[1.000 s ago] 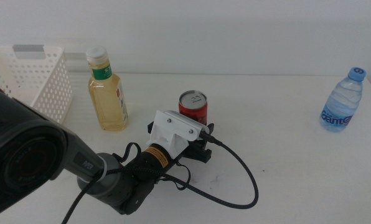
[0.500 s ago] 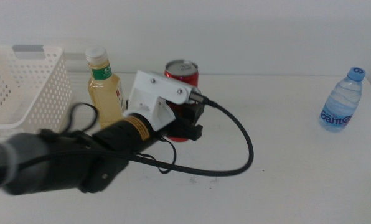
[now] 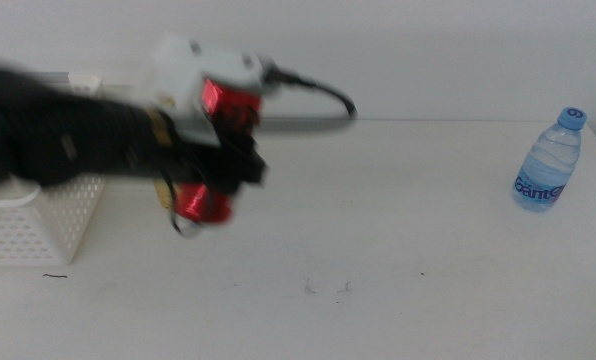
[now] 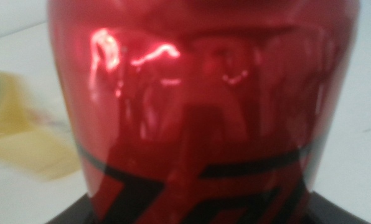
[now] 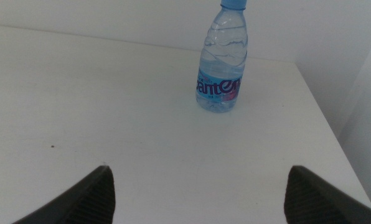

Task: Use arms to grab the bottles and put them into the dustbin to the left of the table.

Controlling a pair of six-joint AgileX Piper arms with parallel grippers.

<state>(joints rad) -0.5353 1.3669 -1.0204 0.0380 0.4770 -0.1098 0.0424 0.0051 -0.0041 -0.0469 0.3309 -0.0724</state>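
- One red soda can (image 3: 210,150) is clamped in the left claw (image 3: 218,165), lifted clear of the worktop (image 3: 378,260) and tilted, its lower end pointing down toward the near side; motion blur smears the whole group.
- The left arm (image 3: 68,140) reaches in from the left, crossing above the white dustbin (image 3: 28,225), with its white boxy part (image 3: 193,65) and black cable (image 3: 308,90) uppermost.
- From the left wrist camera the can (image 4: 198,106) fills nearly the whole picture, held between the dark jaws at the lower edge; a blurred yellow shape (image 4: 23,137) lies beside it.
- The yellow bottle cannot be made out in the middle view; the arm covers that area.
- The small water bottle (image 3: 550,160) stands upright near the worktop's far right corner, well apart from the can.
- The right claw (image 5: 198,193) waits low over the worktop, its jaws wide apart, facing the water bottle (image 5: 223,59) from some way off.
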